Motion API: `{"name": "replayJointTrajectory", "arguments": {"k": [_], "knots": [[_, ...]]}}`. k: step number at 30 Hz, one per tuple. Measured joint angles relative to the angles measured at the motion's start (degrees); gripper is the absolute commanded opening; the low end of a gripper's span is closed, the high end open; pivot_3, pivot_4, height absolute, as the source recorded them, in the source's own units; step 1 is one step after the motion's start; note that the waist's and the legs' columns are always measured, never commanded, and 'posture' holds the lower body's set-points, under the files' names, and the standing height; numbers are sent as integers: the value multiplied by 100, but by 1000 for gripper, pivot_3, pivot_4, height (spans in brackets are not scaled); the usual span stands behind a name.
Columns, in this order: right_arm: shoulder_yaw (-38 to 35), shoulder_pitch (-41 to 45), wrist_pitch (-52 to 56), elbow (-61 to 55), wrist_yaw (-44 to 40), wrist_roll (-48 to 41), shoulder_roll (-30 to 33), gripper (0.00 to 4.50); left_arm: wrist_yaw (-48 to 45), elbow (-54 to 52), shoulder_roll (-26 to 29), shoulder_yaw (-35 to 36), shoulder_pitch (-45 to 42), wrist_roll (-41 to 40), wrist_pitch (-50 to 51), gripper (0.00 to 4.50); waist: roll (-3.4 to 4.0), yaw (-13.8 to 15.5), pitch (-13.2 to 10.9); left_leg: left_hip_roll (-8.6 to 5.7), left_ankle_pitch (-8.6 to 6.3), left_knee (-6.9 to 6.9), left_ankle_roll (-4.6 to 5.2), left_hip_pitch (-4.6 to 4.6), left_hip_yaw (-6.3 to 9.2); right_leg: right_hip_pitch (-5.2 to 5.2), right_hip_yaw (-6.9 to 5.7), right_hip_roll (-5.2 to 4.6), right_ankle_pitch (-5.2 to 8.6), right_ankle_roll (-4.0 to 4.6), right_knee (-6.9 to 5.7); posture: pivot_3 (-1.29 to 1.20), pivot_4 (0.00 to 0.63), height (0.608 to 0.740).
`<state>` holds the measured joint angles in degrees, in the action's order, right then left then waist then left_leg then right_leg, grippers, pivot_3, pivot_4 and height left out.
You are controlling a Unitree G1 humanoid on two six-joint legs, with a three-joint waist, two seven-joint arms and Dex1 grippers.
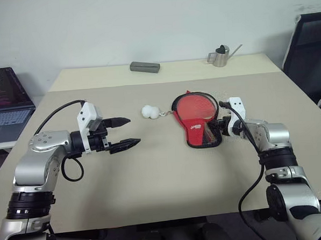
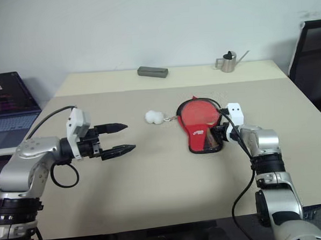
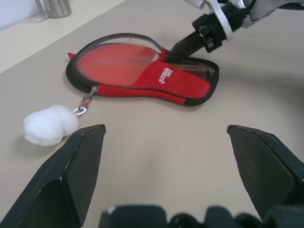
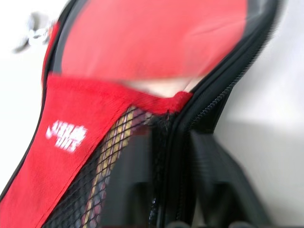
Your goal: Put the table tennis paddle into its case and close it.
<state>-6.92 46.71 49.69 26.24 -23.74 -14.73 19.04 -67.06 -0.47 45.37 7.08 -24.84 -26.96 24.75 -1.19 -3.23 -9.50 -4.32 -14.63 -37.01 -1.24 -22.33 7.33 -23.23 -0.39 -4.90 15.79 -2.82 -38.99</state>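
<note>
Lying flat on the beige bench (image 1: pixel 153 179), right of centre, one paddle-shaped red fabric case with black mesh panel and black zipper edge (image 1: pixel 200 130). Long axis runs near-to-far: round end toward the far edge, narrow handle end toward the near edge. One round red rubber-faced table tennis paddle (image 1: pixel 195 108) sits inside, blade showing through the clear window of the round end, handle seen faintly under the mesh, same axis as the case. One white pom-pom pull (image 1: pixel 150 111) on a short chain lies just beside the round end, toward the bench centre.

Right gripper (image 1: pixel 217 126) at the case's right-hand edge near the narrow end, fingers against the mesh and zipper; how far apart they stand, or whether they pinch anything, cannot tell. Left gripper (image 1: pixel 123 134) hovers above the bench's left half, well apart from the case, fingers spread wide, holding nothing.

Far edge: one grey rectangular block (image 1: pixel 145 67), one small metal watering can (image 1: pixel 220 56).
</note>
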Motion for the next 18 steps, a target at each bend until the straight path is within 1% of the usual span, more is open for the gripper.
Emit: {"name": "replayJointTrajectory", "arguments": {"k": [3,9,13,18], "knots": [[-10,175,-328,372,74,41,14,3556,0,0,0,0,0,0,-22,4500,0,2,0,-2,0,0,0,-2,-1,-1,1,0,0,0,2,0,150,740],[-13,194,-534,603,125,138,167,3556,0,0,0,0,0,2,-43,4500,2,1,-1,0,0,1,0,-4,-1,-2,1,0,0,0,4,0,150,740],[-13,180,-279,452,14,102,310,3556,0,3,0,-2,-1,4,-57,4500,2,2,-2,0,0,1,0,-4,-1,-2,0,0,0,0,4,0,150,740],[-44,105,194,324,-38,-46,322,3556,3,16,-10,-24,-42,8,-111,4500,2,8,-2,0,0,1,1,-4,-1,-2,0,-1,0,0,4,0,150,740]]}}
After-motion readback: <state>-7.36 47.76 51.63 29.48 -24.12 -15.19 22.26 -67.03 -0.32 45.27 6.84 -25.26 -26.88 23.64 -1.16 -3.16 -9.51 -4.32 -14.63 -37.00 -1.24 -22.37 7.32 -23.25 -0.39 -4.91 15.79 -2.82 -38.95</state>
